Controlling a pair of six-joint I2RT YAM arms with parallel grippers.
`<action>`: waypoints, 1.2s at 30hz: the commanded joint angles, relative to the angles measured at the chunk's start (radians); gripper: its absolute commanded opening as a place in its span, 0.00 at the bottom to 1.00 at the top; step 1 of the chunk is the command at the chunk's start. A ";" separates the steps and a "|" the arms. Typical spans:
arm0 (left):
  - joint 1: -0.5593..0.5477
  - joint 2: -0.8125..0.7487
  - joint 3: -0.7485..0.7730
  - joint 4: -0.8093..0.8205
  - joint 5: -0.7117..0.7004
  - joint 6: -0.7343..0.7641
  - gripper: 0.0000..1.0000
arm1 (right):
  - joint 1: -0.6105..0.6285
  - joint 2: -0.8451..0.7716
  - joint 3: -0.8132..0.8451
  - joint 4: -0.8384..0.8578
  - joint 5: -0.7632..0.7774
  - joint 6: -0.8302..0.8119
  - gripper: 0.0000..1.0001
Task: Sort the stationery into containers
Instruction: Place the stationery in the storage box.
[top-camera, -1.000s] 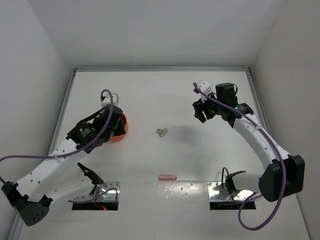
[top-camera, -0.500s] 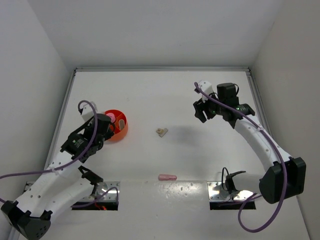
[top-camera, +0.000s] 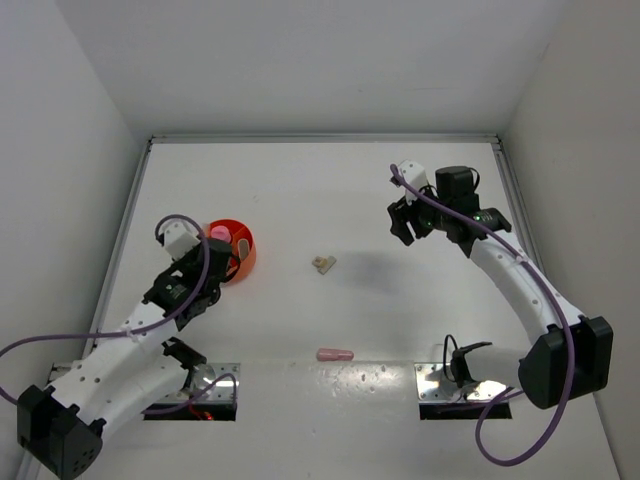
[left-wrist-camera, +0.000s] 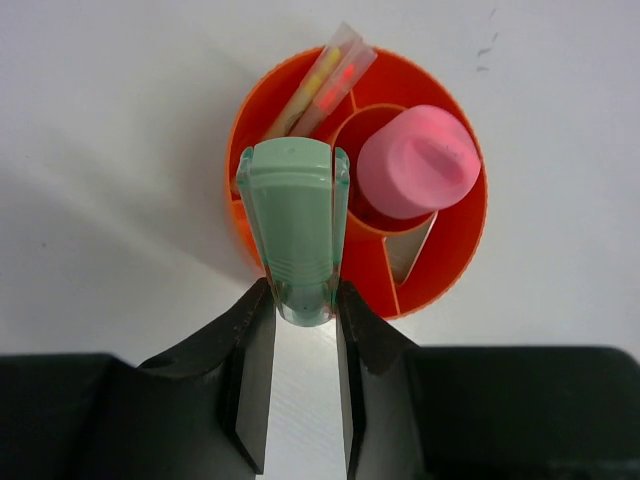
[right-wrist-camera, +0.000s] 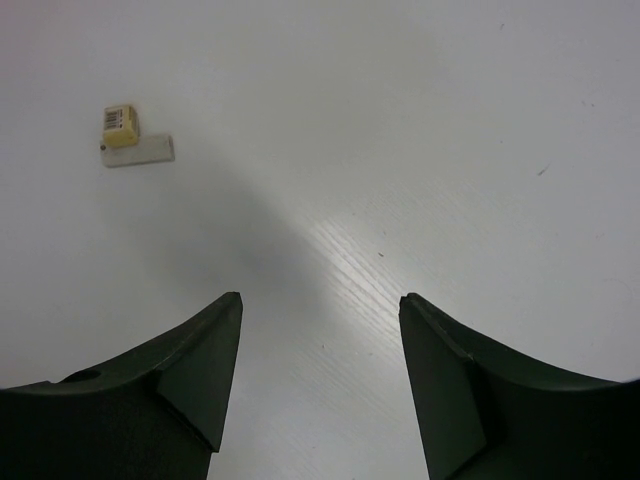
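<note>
Both left gripper fingers pinch the green bar, its long axis pointing straight ahead over the orange tub; right gripper stands open, empty.

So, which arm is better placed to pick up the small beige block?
Right: the right hand is open and empty, with the beige block in its wrist view. The left hand grips a green bar by the orange tub.
</note>
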 joint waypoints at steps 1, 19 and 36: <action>-0.011 0.033 -0.010 0.122 -0.085 -0.023 0.00 | -0.004 -0.028 -0.010 0.024 -0.022 -0.005 0.65; -0.031 0.010 -0.156 0.350 -0.031 0.163 0.00 | -0.004 -0.019 -0.010 0.024 -0.022 -0.005 0.65; -0.040 0.019 -0.225 0.463 -0.031 0.229 0.00 | -0.004 -0.019 -0.010 0.015 -0.032 -0.014 0.65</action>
